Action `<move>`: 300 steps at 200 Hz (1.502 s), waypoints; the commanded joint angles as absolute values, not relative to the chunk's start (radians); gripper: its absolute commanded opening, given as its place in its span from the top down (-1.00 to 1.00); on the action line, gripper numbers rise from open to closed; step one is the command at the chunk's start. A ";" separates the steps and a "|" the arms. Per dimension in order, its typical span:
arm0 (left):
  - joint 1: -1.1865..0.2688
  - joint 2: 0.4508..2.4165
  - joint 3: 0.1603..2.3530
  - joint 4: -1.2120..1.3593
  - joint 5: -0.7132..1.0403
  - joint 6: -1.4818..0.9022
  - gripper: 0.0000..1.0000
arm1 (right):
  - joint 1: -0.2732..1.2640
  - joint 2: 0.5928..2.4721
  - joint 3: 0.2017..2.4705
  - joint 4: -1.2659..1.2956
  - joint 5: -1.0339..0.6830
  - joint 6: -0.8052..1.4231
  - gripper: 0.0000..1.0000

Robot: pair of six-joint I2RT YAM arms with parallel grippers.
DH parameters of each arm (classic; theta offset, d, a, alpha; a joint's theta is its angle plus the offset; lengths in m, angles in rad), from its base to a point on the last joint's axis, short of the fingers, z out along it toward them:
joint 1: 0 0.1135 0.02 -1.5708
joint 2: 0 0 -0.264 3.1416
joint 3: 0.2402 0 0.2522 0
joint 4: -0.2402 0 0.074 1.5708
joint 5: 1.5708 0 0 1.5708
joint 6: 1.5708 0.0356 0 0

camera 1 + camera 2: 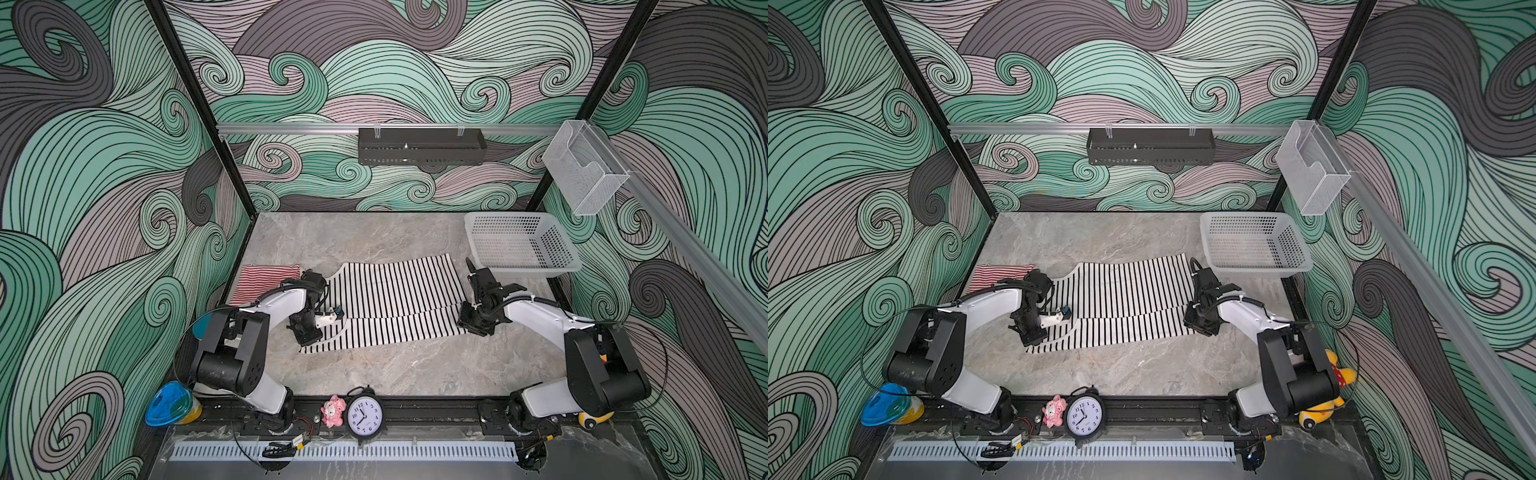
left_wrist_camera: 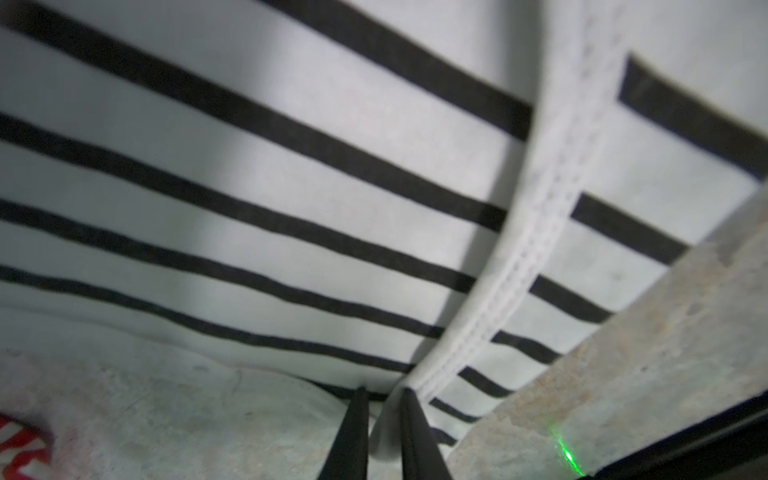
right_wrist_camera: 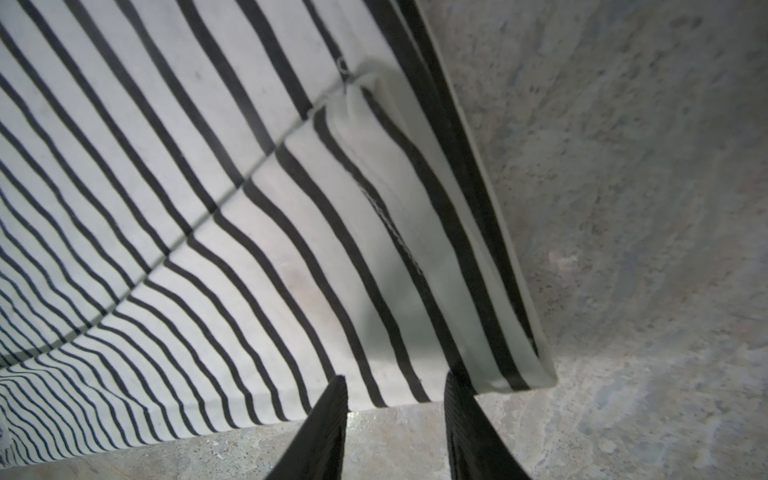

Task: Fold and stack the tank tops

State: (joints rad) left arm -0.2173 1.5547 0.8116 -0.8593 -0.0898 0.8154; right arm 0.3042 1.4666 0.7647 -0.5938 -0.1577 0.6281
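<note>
Two tank tops lie on the grey marbled worktop [image 1: 374,374], both on the left arm's side of the white perforated basket [image 1: 557,245]. The black-and-white tank top [image 1: 395,291] is spread out just beside the basket, hem end nearest it. The red-and-white tank top [image 1: 266,276] sits folded well apart from the basket, beyond the striped one's neckline. The left arm lies across that neckline and hides one corner of the red-and-white one. The right arm's wrist stands between the basket and the hem, close to the basket's front wall.

The left gripper [image 1: 338,313] is at an armhole on the end far from the basket. Its wrist view shows the fingers [image 2: 357,415] set nearly together, opening around the white stitched trim. That view also shows a scrap of red stripe and a green light spot [image 2: 567,455] on the worktop; the top views do not show the spot.

The right gripper [image 1: 467,326] is at the hem corner farther from the basket. Its wrist view shows the fingers [image 3: 332,415] standing apart, with the cloth's edge reaching just between their tips; whether they touch it I cannot tell.

Only the top views take in the basket. Well away from it, along the front rail, stand a clock [image 1: 365,415], a pink toy [image 1: 333,411] and a blue-lidded tub [image 1: 170,405]. A top view also shows a yellow toy [image 1: 1329,382] behind the right arm's base.
</note>
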 commanded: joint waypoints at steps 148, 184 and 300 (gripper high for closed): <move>-0.185 1.527 0.684 -0.861 -0.145 0.950 0.63 | 0.429 1.213 0.566 -0.741 -0.162 0.728 0.19; -0.161 1.535 0.755 -0.825 -0.160 0.922 0.55 | 0.428 1.147 0.669 -0.754 -0.139 0.715 0.12; -0.160 1.792 1.331 -0.894 -0.037 0.682 0.31 | 0.257 1.921 1.558 -0.802 -0.184 0.454 0.06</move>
State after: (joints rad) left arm -0.1654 1.6730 1.2144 -0.8818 -0.0589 0.7742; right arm 0.3016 1.7706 1.4189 -0.7631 -0.1562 0.5159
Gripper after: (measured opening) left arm 0.347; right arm 0.475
